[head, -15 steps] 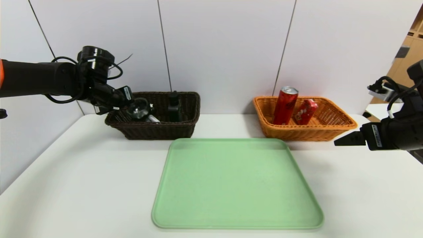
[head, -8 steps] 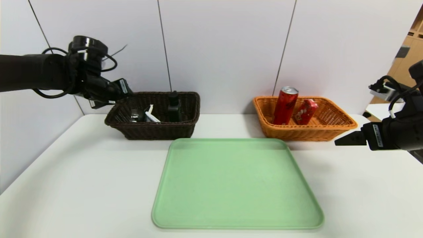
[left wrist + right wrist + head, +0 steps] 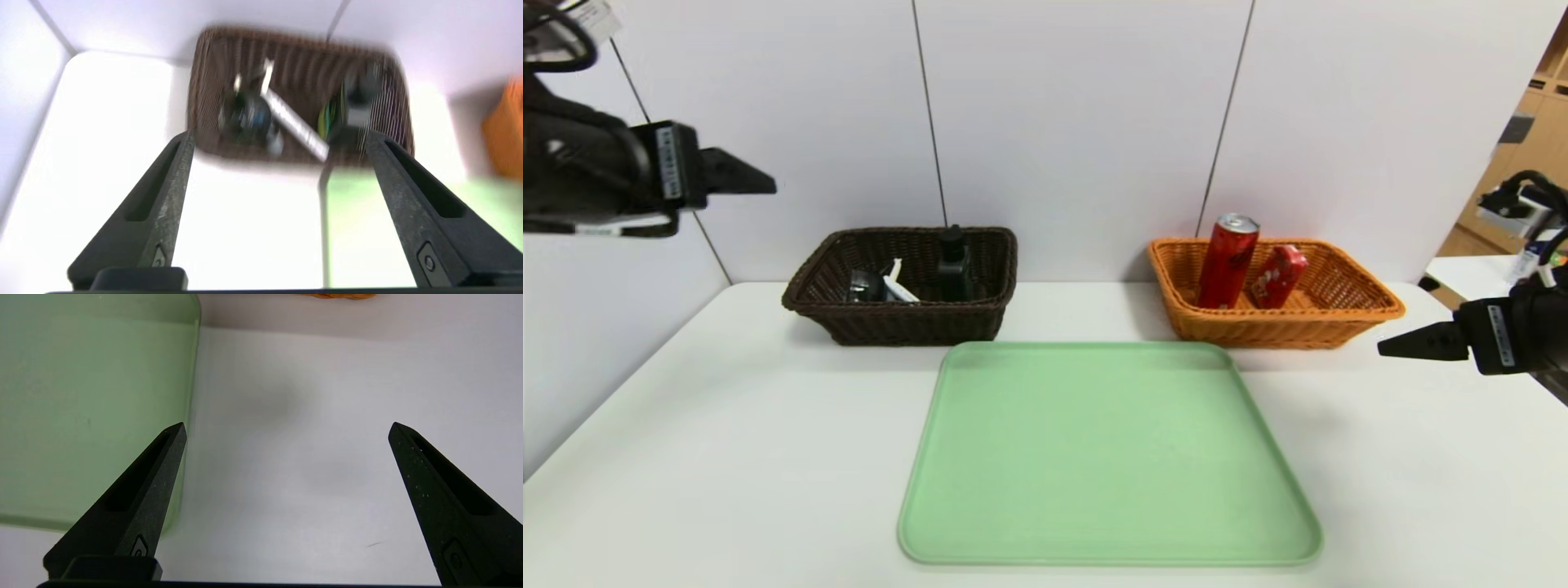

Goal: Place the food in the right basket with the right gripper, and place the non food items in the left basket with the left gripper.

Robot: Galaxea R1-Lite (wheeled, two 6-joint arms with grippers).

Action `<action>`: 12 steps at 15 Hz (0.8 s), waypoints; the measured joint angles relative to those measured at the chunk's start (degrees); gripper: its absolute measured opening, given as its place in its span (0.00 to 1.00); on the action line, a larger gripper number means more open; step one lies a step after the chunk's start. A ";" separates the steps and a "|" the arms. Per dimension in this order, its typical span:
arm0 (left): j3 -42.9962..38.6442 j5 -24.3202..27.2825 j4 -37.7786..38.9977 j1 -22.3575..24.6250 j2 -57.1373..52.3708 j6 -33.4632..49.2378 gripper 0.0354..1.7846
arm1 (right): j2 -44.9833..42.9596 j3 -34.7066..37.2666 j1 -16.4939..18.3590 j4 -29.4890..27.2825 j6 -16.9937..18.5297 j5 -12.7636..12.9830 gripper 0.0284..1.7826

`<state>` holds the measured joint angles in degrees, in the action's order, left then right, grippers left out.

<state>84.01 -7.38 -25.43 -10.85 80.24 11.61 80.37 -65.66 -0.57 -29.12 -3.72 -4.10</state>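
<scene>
The left basket [image 3: 915, 322], dark brown, holds the non food items: a black bottle [image 3: 952, 263] standing upright, a white peeler [image 3: 895, 282] and a small cup in a black holder [image 3: 861, 286]. My left gripper [image 3: 761, 184] hangs open and empty, high above the table's left side. Its wrist view looks down on the left basket [image 3: 298, 53], the cup [image 3: 245, 118], a white marker [image 3: 296, 127] and the bottle [image 3: 359, 102]. The right basket [image 3: 1258, 331], orange, holds the food: a red can [image 3: 1227, 261] and a red carton [image 3: 1278, 276]. My right gripper [image 3: 1387, 350] is open and empty, low at the right.
A green tray [image 3: 1107, 457] with nothing on it lies in the middle of the white table [image 3: 727, 457], in front of both baskets. The tray's edge [image 3: 81, 396] shows beside my right gripper [image 3: 286, 428]. White wall panels stand close behind the baskets.
My left gripper opened, let the cup fall into the brown basket, then rose and drew back to the left. My right gripper drifted slightly to the right.
</scene>
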 joint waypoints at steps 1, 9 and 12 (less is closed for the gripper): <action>-4.84 -1.17 -0.87 -0.63 -5.44 -1.63 0.85 | -1.90 0.83 0.06 0.02 -0.49 0.41 0.96; -29.23 -11.80 -8.39 4.62 -47.49 -5.17 0.92 | -28.94 16.49 0.33 0.02 -0.88 5.35 0.96; -33.79 -12.93 -14.51 5.73 -58.82 -0.84 0.93 | -42.36 21.78 0.39 0.27 -0.85 5.61 0.96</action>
<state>50.21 -20.31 -39.94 -5.12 21.42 10.76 38.01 -43.87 -0.18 -28.86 -4.57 1.51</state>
